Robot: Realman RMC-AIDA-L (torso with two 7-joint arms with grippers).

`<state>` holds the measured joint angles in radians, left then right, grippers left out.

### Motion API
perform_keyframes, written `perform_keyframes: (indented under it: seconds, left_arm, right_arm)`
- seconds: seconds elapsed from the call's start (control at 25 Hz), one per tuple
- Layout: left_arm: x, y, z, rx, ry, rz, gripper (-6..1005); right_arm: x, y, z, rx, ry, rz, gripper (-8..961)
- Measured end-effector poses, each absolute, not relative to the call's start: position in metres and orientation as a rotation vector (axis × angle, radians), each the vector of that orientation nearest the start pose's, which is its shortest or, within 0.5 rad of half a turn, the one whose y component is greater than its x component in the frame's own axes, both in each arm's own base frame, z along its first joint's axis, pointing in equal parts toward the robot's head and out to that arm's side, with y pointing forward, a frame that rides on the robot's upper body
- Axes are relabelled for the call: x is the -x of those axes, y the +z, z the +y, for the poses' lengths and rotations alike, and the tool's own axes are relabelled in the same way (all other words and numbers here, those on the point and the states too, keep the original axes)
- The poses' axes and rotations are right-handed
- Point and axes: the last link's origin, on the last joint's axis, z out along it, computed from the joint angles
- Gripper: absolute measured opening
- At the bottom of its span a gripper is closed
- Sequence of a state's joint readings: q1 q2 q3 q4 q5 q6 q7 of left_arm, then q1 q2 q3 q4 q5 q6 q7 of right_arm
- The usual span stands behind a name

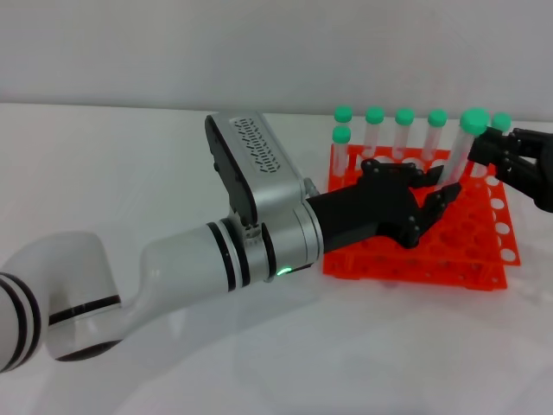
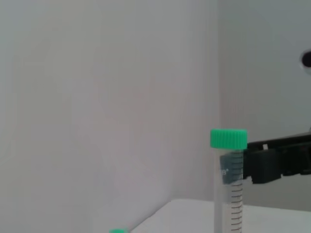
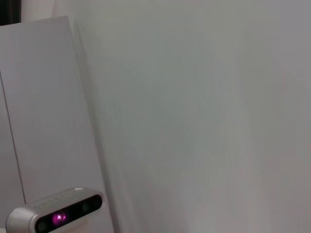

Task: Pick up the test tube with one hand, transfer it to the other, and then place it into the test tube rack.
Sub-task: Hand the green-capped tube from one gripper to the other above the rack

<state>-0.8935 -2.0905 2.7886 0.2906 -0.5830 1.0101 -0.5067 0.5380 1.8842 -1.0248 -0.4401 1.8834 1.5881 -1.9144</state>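
While the slim clear plastic test tube with a green screw cap (image 1: pixel 460 149) stands tilted above the bright orange plastic rack (image 1: pixel 484 246), held low by the left black gripper (image 1: pixel 432 203) and apparently pinched under its cap by the right black gripper (image 1: pixel 491 149), an early release could drop it.

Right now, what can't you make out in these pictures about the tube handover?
- Head view: the left gripper covers the lower test tube, hiding the grip.
- Head view: the right gripper is cut off by the edge; grip on the tube unclear.
- Right wrist view: tube and test tube rack not visible.
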Motion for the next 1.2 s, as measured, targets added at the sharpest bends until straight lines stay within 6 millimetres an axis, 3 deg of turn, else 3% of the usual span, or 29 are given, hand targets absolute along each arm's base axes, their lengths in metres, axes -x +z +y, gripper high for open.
perform_keyframes:
  seconds: [0.28, 0.52, 0.72, 1.2]
  left_arm:
    - [0.129, -0.137, 0.362, 2.561, -0.918, -0.188, 191]
    - [0.125, -0.14, 0.364, 2.571, -0.89, -0.186, 191]
    - [0.126, -0.141, 0.365, 2.573, -0.885, -0.184, 191]
    - [0.127, -0.138, 0.368, 2.557, -0.882, -0.19, 191]
  right_arm:
    - [-0.239, 0.062, 0.355, 2.489, 1.159, 0.416, 191]
    - [-0.24, 0.062, 0.356, 2.475, 1.15, 0.409, 9]
    - [-0.248, 0.059, 0.354, 2.45, 1.107, 0.365, -1]
    - [-0.25, 0.068, 0.349, 2.5, 1.083, 0.342, 299]
